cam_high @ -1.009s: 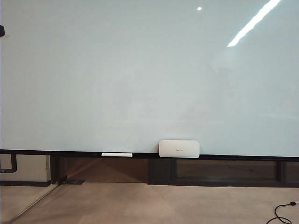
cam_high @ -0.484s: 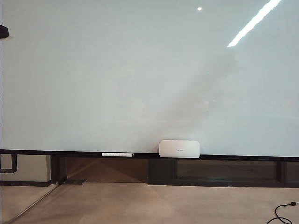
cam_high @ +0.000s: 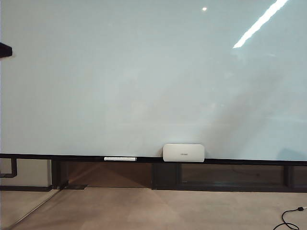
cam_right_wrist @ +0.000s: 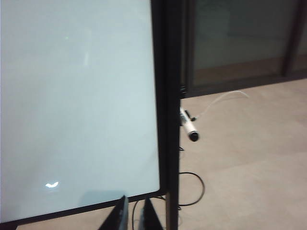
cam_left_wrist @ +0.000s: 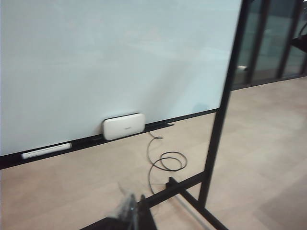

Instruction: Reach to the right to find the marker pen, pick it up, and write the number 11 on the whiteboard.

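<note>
The whiteboard (cam_high: 144,76) had a big bare face with lots of room. A white box (cam_high: 183,153) and a white stick (cam_high: 120,158) sat on its bottom rail. By the marker pen (cam_right_wrist: 190,129), the black post (cam_right_wrist: 171,110) stood in the way.

The only writing is a tiny grey mark on the front of the small white box (cam_high: 183,153) sitting on the black rail under the whiteboard (cam_high: 144,72), and it is too small to read.
</note>
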Robot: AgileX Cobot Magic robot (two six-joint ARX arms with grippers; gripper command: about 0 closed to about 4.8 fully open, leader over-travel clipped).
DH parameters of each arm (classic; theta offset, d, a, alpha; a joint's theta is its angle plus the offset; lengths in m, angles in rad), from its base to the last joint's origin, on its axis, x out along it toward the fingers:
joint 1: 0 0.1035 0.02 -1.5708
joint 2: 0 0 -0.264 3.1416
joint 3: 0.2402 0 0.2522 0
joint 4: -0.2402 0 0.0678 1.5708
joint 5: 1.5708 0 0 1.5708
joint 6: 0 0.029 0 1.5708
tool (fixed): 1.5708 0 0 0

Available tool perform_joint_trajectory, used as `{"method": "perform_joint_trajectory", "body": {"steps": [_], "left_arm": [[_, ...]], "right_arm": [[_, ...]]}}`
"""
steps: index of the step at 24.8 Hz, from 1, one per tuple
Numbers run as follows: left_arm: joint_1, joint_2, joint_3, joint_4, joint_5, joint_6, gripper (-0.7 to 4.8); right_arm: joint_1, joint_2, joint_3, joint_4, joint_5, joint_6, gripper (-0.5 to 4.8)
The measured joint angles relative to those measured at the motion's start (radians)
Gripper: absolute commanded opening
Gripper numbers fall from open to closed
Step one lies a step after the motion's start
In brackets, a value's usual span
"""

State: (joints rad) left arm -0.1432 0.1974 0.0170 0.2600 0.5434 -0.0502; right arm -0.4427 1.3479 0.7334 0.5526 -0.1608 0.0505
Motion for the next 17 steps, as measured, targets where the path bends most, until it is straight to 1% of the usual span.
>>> {"method": "perform_joint_trajectory", "body": {"steps": [2, 3, 4, 5, 8, 10, 11, 13, 14, 15, 16, 17], "left_arm": [[0.000, 0.019, 0.000, 0.018, -0.006, 0.013, -0.05], [0.000, 0.025, 0.000, 0.022, -0.006, 0.016, -0.05], [0.000, 0.032, 0.000, 0.027, -0.006, 0.017, -0.05], [0.000, 0.033, 0.000, 0.029, -0.006, 0.018, -0.05], [0.000, 0.042, 0.000, 0.037, -0.002, 0.033, -0.05], [0.000, 0.045, 0.000, 0.048, 0.031, 0.035, -0.05], [-0.001, 0.053, 0.000, 0.059, 0.038, 0.035, -0.05], [-0.001, 0.080, 0.000, 0.086, 0.064, 0.043, -0.05], [-0.001, 0.117, 0.003, 0.126, 0.101, 0.045, -0.05], [-0.001, 0.140, 0.004, 0.147, 0.117, 0.046, -0.05], [-0.001, 0.200, 0.004, 0.194, 0.145, 0.047, -0.05], [-0.001, 0.240, 0.004, 0.224, 0.153, 0.047, -0.05]], "right_arm": [[-0.015, 0.084, 0.001, 0.059, -0.065, -0.031, 1.72], [-0.017, 0.109, 0.000, 0.067, -0.075, -0.045, 2.35], [-0.013, 0.153, -0.001, 0.106, -0.085, -0.067, 2.70], [-0.012, 0.176, -0.001, 0.138, -0.088, -0.072, 2.89], [-0.013, 0.269, 0.000, 0.290, -0.086, -0.090, 2.88], [-0.014, 0.351, 0.001, 0.397, -0.086, -0.127, 2.57], [-0.014, 0.372, 0.001, 0.412, -0.085, -0.135, 2.12], [-0.014, 0.421, 0.000, 0.434, -0.078, -0.145, 1.56], [-0.014, 0.425, -0.001, 0.429, -0.067, -0.147, 1.56], [-0.014, 0.423, 0.000, 0.430, -0.053, -0.147, 1.57], [-0.014, 0.423, 0.003, 0.435, -0.010, -0.147, 1.58], [-0.014, 0.423, 0.004, 0.436, -0.003, -0.147, 1.58]]}}
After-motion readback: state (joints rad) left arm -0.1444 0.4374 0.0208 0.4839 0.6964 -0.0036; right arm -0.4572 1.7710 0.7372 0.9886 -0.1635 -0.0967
